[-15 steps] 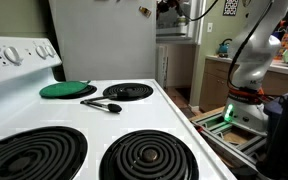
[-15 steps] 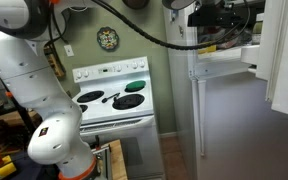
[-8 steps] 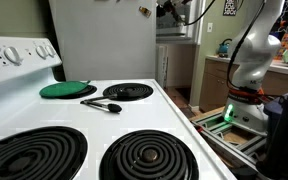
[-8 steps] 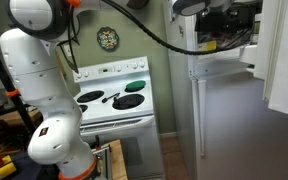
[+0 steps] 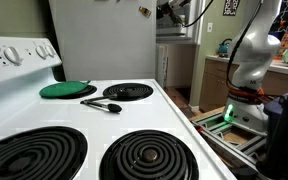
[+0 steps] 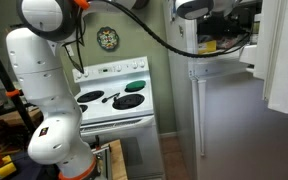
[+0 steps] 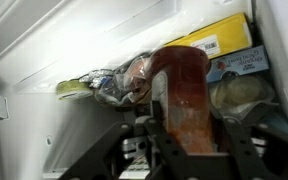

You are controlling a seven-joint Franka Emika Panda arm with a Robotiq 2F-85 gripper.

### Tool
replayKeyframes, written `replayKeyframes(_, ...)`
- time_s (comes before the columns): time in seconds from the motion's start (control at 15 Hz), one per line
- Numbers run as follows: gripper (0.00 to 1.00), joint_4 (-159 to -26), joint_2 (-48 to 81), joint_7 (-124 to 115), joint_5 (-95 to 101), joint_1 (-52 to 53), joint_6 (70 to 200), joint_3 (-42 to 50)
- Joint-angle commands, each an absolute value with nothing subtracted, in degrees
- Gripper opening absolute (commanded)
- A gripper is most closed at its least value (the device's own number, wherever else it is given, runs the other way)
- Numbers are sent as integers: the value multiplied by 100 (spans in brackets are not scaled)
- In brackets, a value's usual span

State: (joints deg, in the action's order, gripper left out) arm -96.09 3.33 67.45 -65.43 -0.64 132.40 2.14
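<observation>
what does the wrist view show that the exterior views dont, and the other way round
Only the wrist view: a reddish-brown container between the fingers of the tool, with bagged food and a yellow box behind it; the tool clamps it. Only the exterior views: the white stove with coil burners, a green disc and a black utensil on it, and the arm's white links. Both: the tool, up inside the open refrigerator.

Arm (image 6: 42, 95): my single unit, white, base low, elbow high, reaching up and across in both exterior views. Gripper (image 7: 184, 145): raised. Fingers (image 7: 134, 148): dark, blurred, set apart. Closure: closed on the reddish-brown container.
</observation>
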Motion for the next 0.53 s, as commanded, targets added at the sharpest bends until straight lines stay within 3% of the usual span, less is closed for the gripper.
replayKeyframes(0.0,19,-9558,415,6896,-6581,-102,13196,141)
replayKeyframes(0.47,19,-9408,809,7572,-6919,-126,13050,-24)
